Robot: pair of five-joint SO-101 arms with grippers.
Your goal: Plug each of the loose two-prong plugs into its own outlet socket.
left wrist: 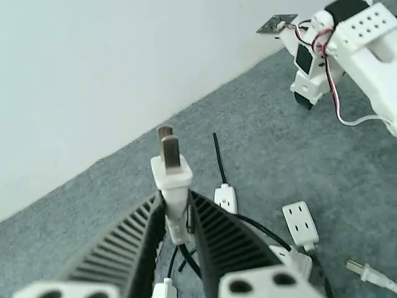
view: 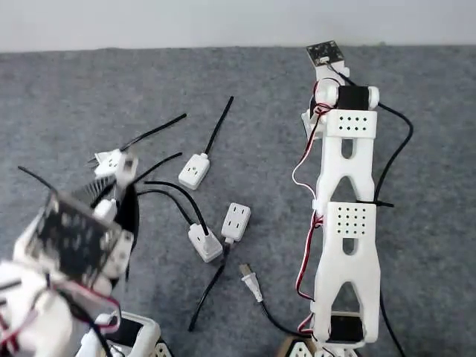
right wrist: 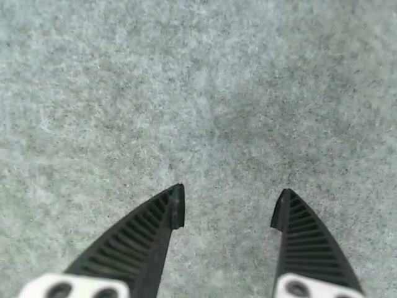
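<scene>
- left fingers [left wrist: 133, 239] clenched on a plug [left wrist: 171, 177], prongs sticking out past the tips
- right fingers [right wrist: 149, 239] spread wide over the worktop [right wrist: 186, 93] (grey, carpet-like)
- second plug [view: 250, 283] lies loose on the worktop, near a socket [view: 236, 221]

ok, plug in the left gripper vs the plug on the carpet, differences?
The held plug is clamped in the left gripper, off the carpet; the loose plug lies flat, untouched. The held plug's prongs point away from the gripper; the loose plug's toward an outlet. Both white, two-prong.
</scene>
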